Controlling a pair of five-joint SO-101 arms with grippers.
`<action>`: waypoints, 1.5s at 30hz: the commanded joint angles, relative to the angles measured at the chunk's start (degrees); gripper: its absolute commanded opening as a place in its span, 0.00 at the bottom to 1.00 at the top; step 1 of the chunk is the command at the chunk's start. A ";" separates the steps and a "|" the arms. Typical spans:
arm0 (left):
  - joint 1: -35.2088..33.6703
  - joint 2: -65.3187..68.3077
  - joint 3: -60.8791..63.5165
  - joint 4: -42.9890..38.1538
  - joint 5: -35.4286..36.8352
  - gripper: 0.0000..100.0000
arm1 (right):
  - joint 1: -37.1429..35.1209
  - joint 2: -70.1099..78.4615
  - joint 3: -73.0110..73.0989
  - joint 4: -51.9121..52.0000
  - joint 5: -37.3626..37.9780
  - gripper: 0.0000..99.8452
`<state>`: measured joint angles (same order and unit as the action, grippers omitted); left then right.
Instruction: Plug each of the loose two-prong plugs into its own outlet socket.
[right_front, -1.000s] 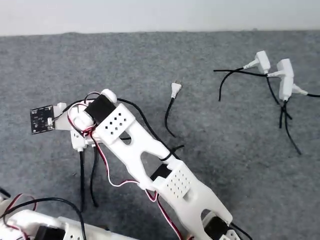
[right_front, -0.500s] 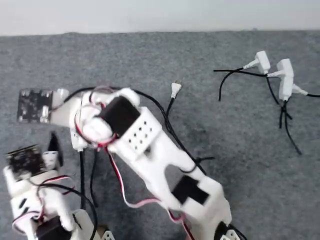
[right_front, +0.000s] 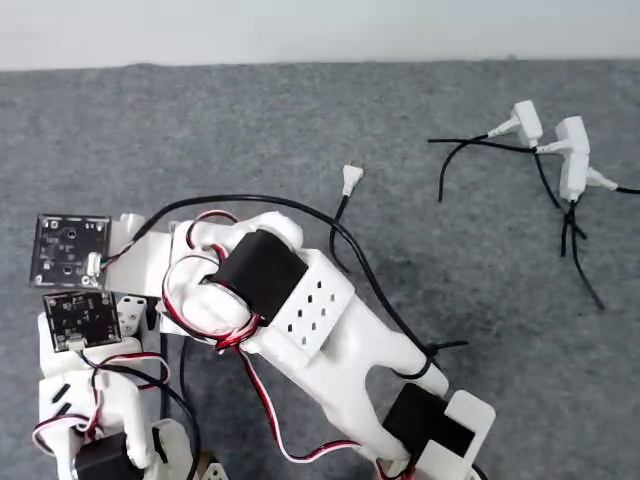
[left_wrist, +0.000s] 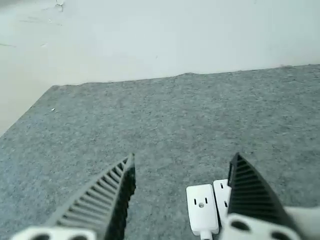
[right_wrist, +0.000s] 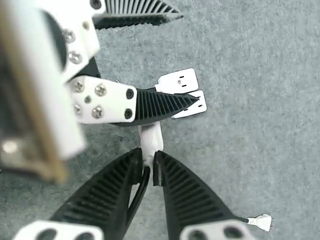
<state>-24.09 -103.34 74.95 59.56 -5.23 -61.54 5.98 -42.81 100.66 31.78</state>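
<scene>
Left arm is new on the scene since 1 s ago, now drawn up beside the right. The left gripper (left_wrist: 183, 160) gapes wide and empty, straddling the sockets (left_wrist: 202, 207). The right gripper (right_wrist: 147, 155) is pinched on one plug (right_wrist: 150, 140) by its tail. The other plug (right_front: 351, 178) lies well apart, untouched; probably a handover of the held plug first.

— What's under you?

— A table (right_front: 300, 110) covered in grey felt (right_front: 480, 330).

— And what lies on it?

— Close in front of me, a white socket (right_wrist: 180, 82) and a second socket (right_wrist: 197, 106), side by side and touching. Mid-table I see a small loose plug (right_front: 351, 178), its black cord (right_front: 338, 235) curling back toward me. Far off to my right, well apart from that, sits a cluster of white plugs (right_front: 572, 135) with black cords (right_front: 570, 230) trailing over the felt.
</scene>
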 joint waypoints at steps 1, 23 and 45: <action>0.26 -1.14 -2.33 -0.44 -0.18 0.29 | -2.07 -2.86 -0.18 1.71 -0.97 0.01; -43.43 -1.14 -2.59 -1.05 -0.18 0.29 | 2.42 0.40 8.79 -7.69 0.97 0.01; -32.26 -1.14 6.55 5.54 -3.78 0.29 | 7.16 -2.86 33.23 -9.36 -2.64 0.11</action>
<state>-57.67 -103.34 80.75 65.01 -8.13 -55.21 8.79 -25.49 96.44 29.85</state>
